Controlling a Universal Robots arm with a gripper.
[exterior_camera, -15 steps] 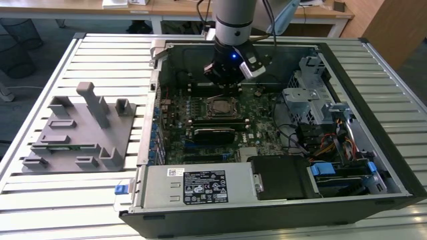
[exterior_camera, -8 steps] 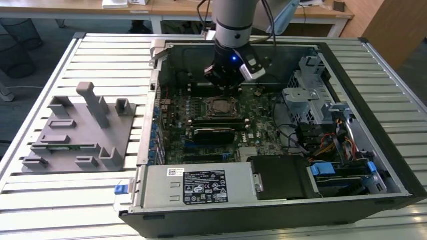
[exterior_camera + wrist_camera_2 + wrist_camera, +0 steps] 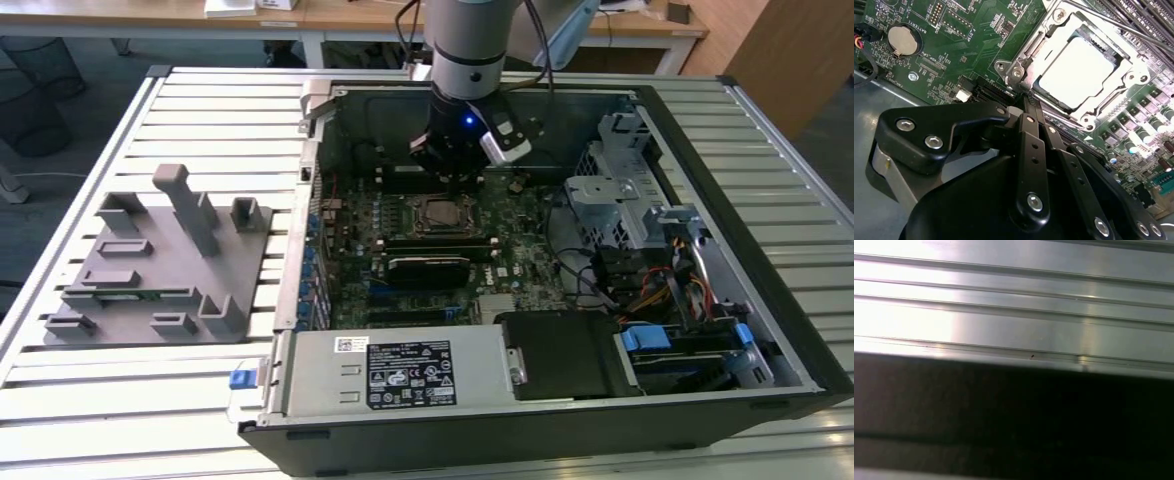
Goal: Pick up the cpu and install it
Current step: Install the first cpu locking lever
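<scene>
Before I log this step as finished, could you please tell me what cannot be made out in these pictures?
- Silver-grey square cpu in its metal socket frame: whether fully seated; second wrist view, too fine.
- Black tool: fingertips meet, nothing visible between them.
- Green motherboard: far part hidden by the arm, exterior view.

One cpu, one claw, one coin battery.

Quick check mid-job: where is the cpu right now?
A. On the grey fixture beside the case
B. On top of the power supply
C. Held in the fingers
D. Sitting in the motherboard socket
D: in the second wrist view the cpu lies flat inside the socket's metal frame, beyond the gripper.
</scene>
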